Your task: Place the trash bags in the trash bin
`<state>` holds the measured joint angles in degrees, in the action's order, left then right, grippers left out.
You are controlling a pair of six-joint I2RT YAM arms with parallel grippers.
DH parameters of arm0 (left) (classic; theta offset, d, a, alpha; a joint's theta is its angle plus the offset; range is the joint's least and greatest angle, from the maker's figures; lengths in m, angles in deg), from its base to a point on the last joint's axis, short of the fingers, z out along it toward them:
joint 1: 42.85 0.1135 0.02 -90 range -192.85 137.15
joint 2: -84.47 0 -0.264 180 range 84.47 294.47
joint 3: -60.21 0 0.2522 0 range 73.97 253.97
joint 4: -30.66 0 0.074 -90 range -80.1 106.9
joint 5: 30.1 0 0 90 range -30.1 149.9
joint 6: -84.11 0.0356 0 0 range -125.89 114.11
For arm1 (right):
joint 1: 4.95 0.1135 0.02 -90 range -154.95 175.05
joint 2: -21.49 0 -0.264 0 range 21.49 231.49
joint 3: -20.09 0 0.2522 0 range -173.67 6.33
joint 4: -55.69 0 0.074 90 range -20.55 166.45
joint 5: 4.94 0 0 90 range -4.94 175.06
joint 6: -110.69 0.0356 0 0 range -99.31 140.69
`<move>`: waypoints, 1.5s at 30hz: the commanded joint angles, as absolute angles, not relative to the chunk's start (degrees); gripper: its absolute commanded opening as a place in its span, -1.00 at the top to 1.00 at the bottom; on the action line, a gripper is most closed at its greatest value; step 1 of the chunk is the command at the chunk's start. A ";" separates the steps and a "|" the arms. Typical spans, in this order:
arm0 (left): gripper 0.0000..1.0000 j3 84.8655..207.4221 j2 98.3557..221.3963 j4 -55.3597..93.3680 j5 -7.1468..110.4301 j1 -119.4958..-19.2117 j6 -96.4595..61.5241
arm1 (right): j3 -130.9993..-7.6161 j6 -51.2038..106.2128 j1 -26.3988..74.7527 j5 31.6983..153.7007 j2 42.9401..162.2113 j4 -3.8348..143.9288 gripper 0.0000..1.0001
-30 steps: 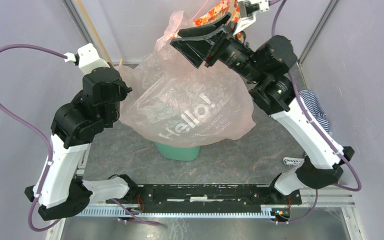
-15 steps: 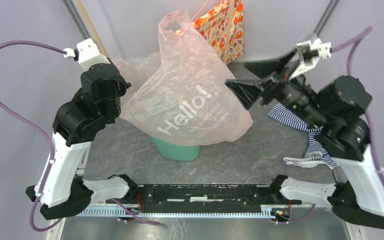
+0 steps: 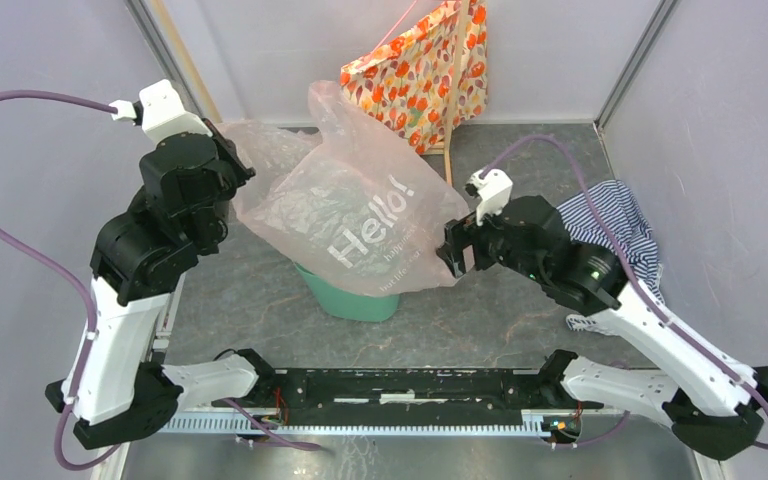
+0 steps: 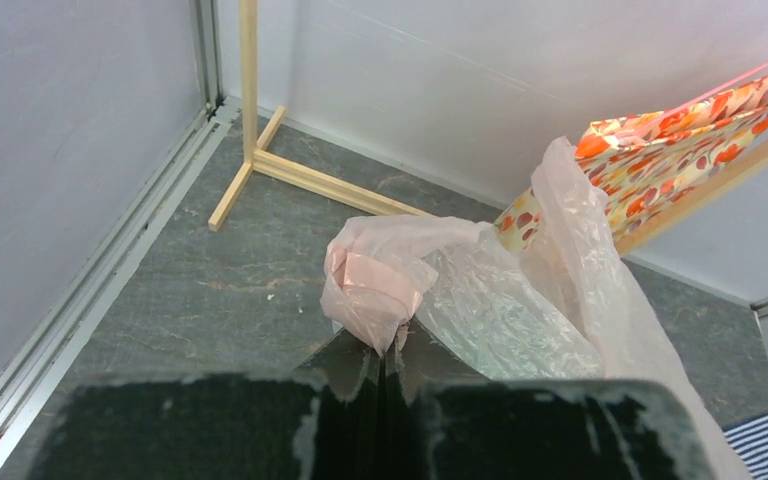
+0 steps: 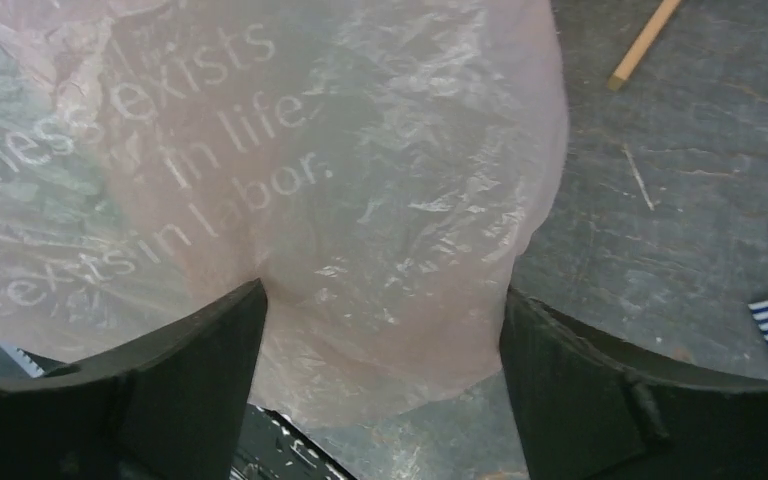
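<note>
A pink see-through trash bag [image 3: 365, 225] printed "Hello!" hangs over the mint-green trash bin [image 3: 358, 300] and hides most of its rim. My left gripper [image 3: 232, 168] is shut on a bunched edge of the bag at its upper left, as the left wrist view shows, with gripper [image 4: 392, 352] and bag [image 4: 500, 300]. My right gripper [image 3: 453, 250] is open at the bag's lower right corner. In the right wrist view the bag [image 5: 360, 180] bulges between the spread fingers [image 5: 200, 360], and the gripper [image 5: 385, 330] holds nothing.
An orange floral bag [image 3: 420, 70] hangs on a wooden stand [image 4: 250, 100] at the back. A blue striped cloth [image 3: 620, 225] lies on the floor at the right. A wooden stick end [image 5: 645, 40] lies on the floor beyond the bag. Walls close in on both sides.
My right arm swung from above the bag's top out to the right, then down to the bag's lower right corner, jaws open. The bag sagged and shifted left. The left arm barely moved.
</note>
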<state>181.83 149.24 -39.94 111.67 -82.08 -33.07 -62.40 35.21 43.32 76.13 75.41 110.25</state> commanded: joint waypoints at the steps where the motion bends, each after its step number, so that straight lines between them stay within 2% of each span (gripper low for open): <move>1: 0.96 183.14 148.49 -37.92 109.23 -81.79 -30.08 | -62.56 37.30 43.44 80.41 77.38 100.07 -0.69; 7: 0.96 184.41 149.01 -36.57 102.32 -81.79 -28.96 | -68.72 39.37 43.95 87.81 83.46 94.44 0.40; 9: 0.96 185.53 149.36 -36.47 100.29 -81.79 -28.92 | -71.84 39.87 45.02 89.08 85.75 93.14 0.66; 12: 0.96 187.39 149.91 -35.88 97.57 -81.79 -28.86 | -75.26 40.50 47.34 90.75 89.63 90.86 0.86; 16: 0.96 189.04 151.01 -35.46 95.22 -81.79 -29.01 | -77.49 41.37 51.10 91.90 95.34 87.39 0.95; 19: 0.96 188.22 151.35 -35.34 93.96 -81.79 -29.33 | -77.43 39.39 53.58 87.78 98.86 88.14 0.99; 24: 0.96 185.63 150.93 -34.28 90.92 -81.79 -30.58 | -72.69 36.18 55.16 75.15 103.24 92.75 1.00; 29: 0.96 183.57 150.74 -33.45 88.30 -81.79 -31.55 | -71.94 36.72 55.53 70.66 105.26 94.51 0.96; 32: 0.96 181.76 150.42 -32.42 86.12 -81.79 -32.83 | -74.35 36.69 55.69 68.29 104.32 95.96 0.74; 39: 0.96 178.98 150.21 -30.43 82.93 -81.79 -35.07 | -78.48 35.95 57.21 68.75 99.99 98.74 0.03; 45: 0.96 179.07 150.46 -30.00 81.27 -81.79 -36.13 | -76.20 33.33 58.78 69.59 94.24 97.99 -0.36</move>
<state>178.79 150.82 -33.18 83.50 -81.95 -33.66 -75.82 35.78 57.86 69.79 99.01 98.95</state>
